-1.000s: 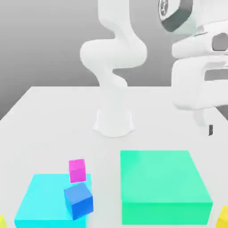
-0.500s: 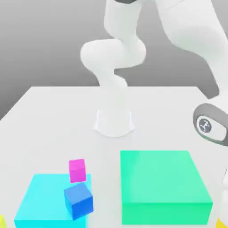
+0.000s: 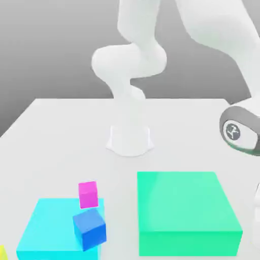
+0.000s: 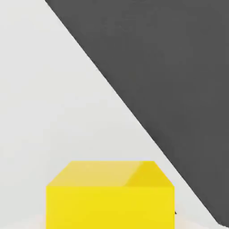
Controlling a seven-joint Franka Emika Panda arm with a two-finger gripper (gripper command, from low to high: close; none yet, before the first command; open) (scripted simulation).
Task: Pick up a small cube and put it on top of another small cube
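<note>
White tabletop (image 4: 53, 98) noted; yellow cube (image 4: 109, 197) seen near its edge, already grasped and being lifted; pincer closed on it.

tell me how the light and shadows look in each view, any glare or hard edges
Exterior view: soft, even light; the green block shows a paler sheen on top and a darker front face, and the blue cube has shaded sides, with no strong cast shadows on the table. Hand view: the yellow cube has a brighter top, flat front, and the table edge cuts sharply against dark background.
</note>
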